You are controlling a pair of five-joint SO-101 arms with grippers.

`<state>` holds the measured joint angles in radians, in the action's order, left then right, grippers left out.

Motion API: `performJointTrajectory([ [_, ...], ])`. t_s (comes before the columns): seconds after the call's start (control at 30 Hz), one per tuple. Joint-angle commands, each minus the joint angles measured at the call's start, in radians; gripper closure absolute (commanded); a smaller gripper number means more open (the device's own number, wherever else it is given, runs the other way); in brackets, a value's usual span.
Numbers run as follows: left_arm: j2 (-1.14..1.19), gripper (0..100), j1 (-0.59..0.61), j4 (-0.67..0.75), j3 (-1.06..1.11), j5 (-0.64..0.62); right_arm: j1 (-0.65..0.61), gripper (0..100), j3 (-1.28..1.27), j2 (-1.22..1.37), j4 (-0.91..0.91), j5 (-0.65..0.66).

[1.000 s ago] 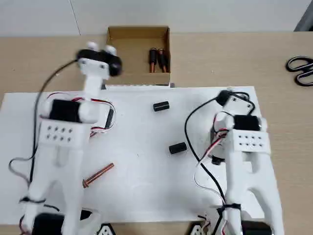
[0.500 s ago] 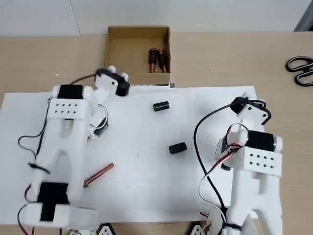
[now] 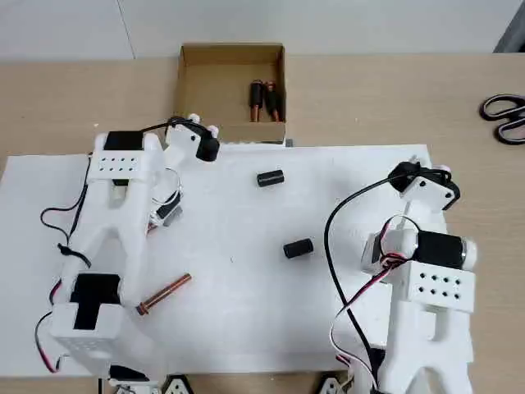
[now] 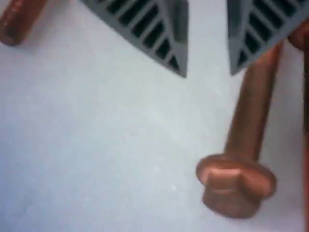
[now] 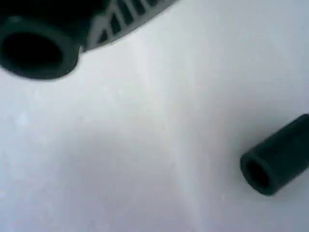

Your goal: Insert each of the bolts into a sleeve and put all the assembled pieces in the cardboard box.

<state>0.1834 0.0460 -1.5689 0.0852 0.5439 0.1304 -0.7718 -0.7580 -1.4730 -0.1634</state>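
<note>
Two black sleeves lie loose in the middle of the white board. A copper bolt lies at the front left, beside my left arm. In the left wrist view my left gripper is open just above the board, with a copper bolt lying beside one finger and another copper piece farther off. In the right wrist view one sleeve lies close against my right gripper and a second sleeve lies apart. My right arm stands at the board's right side.
The cardboard box stands at the back behind the board, with two assembled pieces in its right part. Scissors lie on the wooden table at the far right. Cables hang beside both arms.
My left arm has pulled back from the box and folded down over the board's left part. My right arm has drawn back toward the front right. Sleeves and bolt have not moved.
</note>
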Motion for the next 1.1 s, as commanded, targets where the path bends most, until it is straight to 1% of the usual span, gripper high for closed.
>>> performJointTrajectory([
  [0.0,-0.005,94,-0.008,0.009,-0.042,0.032,0.007,99.6,0.006,-0.024,0.012,0.008],
  [0.23,-0.002,93,-0.002,0.031,-0.042,0.097,0.007,99.6,-0.014,-0.025,0.022,0.006],
  [0.37,-0.002,90,0.018,0.068,-0.042,0.100,0.007,99.6,-0.014,-0.025,0.022,0.006],
  [0.53,0.006,90,0.018,0.072,-0.041,0.114,0.007,99.6,-0.014,-0.025,0.022,0.006],
  [0.67,0.077,90,0.018,0.087,-0.042,0.115,0.007,99.6,-0.014,-0.025,0.022,0.006],
  [0.77,0.117,90,0.018,0.115,-0.044,0.115,0.007,99.6,-0.014,-0.025,0.022,0.006],
  [1.07,0.135,90,0.018,0.186,-0.038,0.115,0.007,99.6,-0.014,-0.025,0.022,0.006],
])
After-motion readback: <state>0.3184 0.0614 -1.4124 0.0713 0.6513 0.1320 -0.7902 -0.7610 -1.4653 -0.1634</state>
